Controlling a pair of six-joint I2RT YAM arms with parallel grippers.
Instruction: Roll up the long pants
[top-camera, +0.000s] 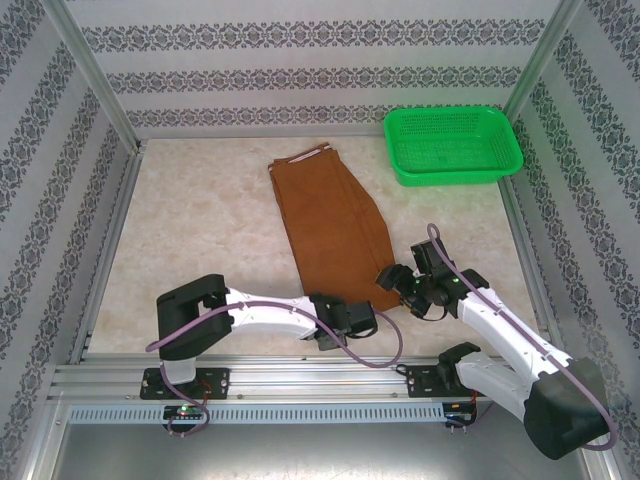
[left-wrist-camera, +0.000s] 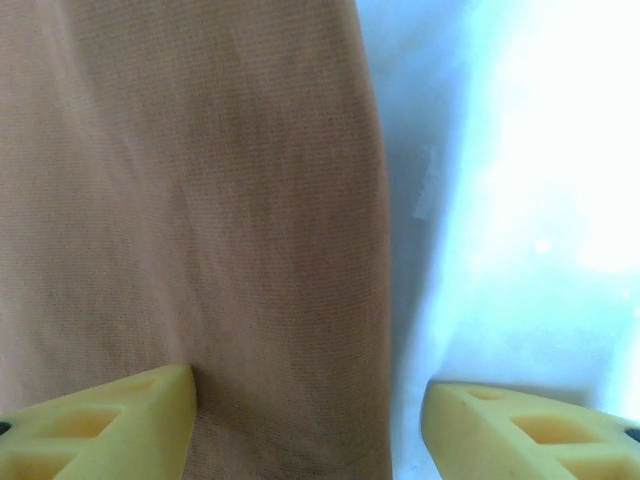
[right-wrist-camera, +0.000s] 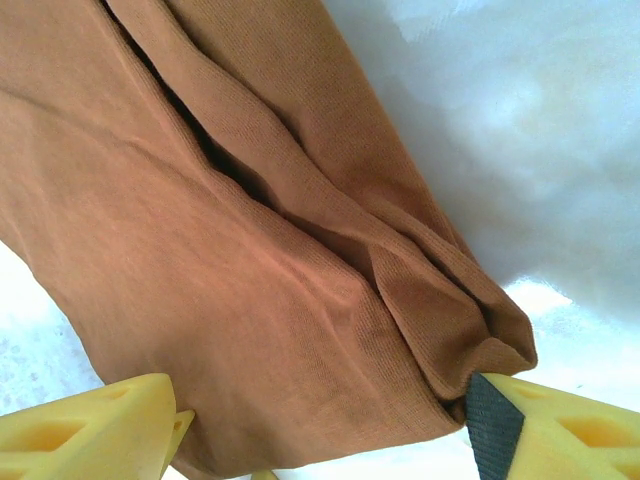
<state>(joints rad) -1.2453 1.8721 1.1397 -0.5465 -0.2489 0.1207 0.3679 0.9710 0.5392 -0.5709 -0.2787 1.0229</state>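
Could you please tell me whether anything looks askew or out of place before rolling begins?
Nothing is spilled or damaged. The long pants lie slightly slanted on the table, and near the right gripper their stacked legs are ridged and gaping at the hem, not flat. The green basket sits apart.

Far right corner — green basket (top-camera: 453, 145)

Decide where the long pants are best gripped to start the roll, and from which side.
Probably the near hem corners, from the arms' side: the long pants lie flat, waistband far, leg ends nearest the closing left gripper and open right gripper.
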